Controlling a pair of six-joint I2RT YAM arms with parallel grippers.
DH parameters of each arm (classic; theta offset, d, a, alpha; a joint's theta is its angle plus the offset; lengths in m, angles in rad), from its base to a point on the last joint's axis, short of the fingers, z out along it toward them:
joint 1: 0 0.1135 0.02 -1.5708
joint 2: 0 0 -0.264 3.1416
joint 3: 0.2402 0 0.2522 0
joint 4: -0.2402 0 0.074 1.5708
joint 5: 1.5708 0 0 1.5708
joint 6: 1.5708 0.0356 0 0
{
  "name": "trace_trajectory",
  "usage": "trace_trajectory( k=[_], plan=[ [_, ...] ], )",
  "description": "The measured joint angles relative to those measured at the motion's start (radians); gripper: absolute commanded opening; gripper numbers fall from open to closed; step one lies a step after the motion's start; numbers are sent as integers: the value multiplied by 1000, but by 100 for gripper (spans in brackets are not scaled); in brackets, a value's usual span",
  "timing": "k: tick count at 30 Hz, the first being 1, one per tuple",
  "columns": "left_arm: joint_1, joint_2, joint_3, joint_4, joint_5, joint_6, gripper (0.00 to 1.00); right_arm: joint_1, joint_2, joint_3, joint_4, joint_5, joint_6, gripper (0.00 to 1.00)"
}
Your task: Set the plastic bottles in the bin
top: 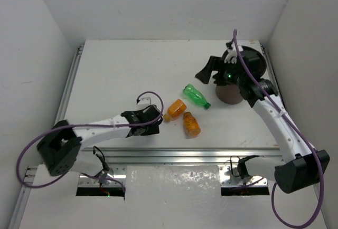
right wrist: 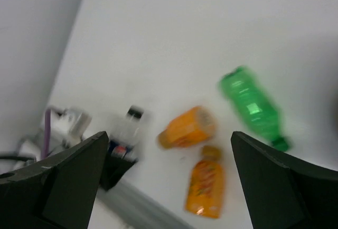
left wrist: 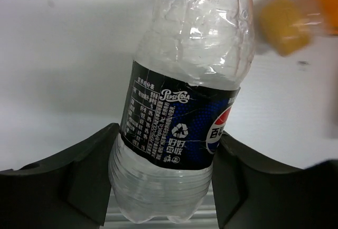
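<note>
My left gripper is shut on a clear bottle with a dark blue label, its fingers pressed against both sides near the base. In the top view the left gripper is low over the table's near middle. Just to its right lie two orange bottles and a green bottle. The dark brown bin stands at the far right. My right gripper hangs open and empty left of the bin, high above the table. The right wrist view shows the green bottle and both orange bottles far below the right gripper.
An aluminium rail runs along the table's near edge, and another rail borders the left side. White walls close in the table on the left, back and right. The right arm leans over the bin's near side.
</note>
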Motion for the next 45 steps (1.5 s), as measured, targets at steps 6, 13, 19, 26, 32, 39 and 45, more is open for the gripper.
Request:
trace_trajectory(
  k=[6, 13, 19, 26, 32, 39, 45],
  plan=[
    [-23, -451, -4, 26, 1, 115, 0, 201, -29, -219, 285, -288, 174, 99],
    [-23, -676, -5, 221, 214, 274, 0, 377, 53, -261, 606, -413, 347, 99],
    [-26, -652, -12, 310, 391, 328, 0, 436, 97, -254, 742, -436, 383, 76],
    [-26, -640, -19, 332, 429, 339, 79, 443, 99, -252, 752, -429, 376, 0],
    [-26, -641, -19, 350, 439, 335, 94, 420, 38, -158, 475, -217, 259, 0],
    [-26, -674, -19, 350, 459, 335, 94, 169, 19, 107, 141, 203, 96, 0],
    [-26, -627, 11, 280, 344, 334, 95, 23, 110, 312, 22, 593, -77, 0]
  ],
)
